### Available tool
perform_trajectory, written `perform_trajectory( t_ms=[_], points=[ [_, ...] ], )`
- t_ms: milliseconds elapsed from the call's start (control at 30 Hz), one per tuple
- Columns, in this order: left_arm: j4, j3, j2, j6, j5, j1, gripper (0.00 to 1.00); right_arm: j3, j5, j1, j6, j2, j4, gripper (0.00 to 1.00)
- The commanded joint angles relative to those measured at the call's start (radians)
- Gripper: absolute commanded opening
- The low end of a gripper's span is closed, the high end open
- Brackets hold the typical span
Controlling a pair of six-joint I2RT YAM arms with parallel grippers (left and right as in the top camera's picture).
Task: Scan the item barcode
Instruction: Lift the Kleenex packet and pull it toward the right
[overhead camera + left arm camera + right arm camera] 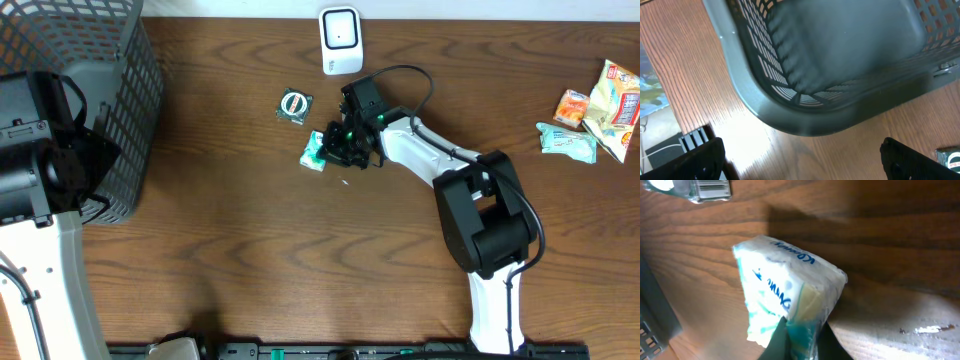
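- The right tool point(338, 150) is pinched tight on the teal end of the white tissue pack point(314, 151), just below the scanner point(340, 40) and slightly to its left.
- A square dark green packet point(294, 105) lies on the bench point(250, 250) to the scanner's lower left, near the pack.
- The left tool point(802, 167) stands wide and holds nothing, beside the grey basket point(790, 115), far left of the scanner.
- Snack packets point(600, 110) lie far right of the scanner.
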Motion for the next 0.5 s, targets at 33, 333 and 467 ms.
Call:
perform_trajectory(
  t_ms=[33,333,467],
  points=[
    [-0.003,-0.002,-0.007,-0.009,-0.010,0.005,0.98,-0.035,-0.067,-0.011,-0.131,0.002,-0.026,0.01],
    [-0.003,-0.002,-0.007,-0.009,-0.010,0.005,0.98,-0.035,-0.673,-0.170,-0.474,-0.134,-0.027,0.01],
    [-0.003,-0.002,-0.007,-0.009,-0.010,0.005,0.98,-0.035,-0.892,-0.214,-0.686,-0.195,-0.105,0.01]
  ],
)
